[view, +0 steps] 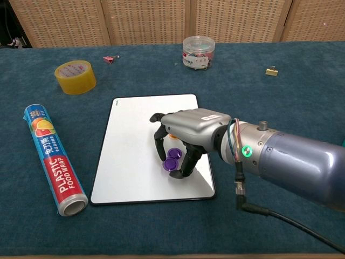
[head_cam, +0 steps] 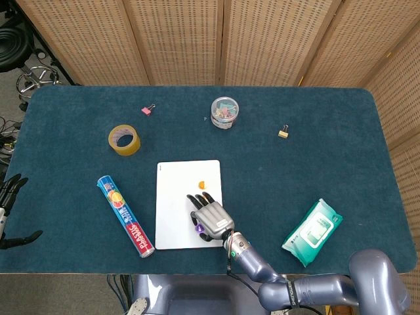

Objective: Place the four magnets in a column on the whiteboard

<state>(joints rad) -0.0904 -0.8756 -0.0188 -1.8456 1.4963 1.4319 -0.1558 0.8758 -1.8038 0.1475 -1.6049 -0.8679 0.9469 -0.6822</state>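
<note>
The right hand (view: 186, 132) arches over the lower middle of the whiteboard (view: 132, 145), its curled fingers pinching a glossy round purple magnet (view: 171, 164) just above the board, touching a second purple magnet (view: 174, 155). An orange magnet (head_cam: 201, 184) sits higher up (another is mostly hidden beneath the palm). The left hand (head_cam: 8, 210) rests open at the table edge.
</note>
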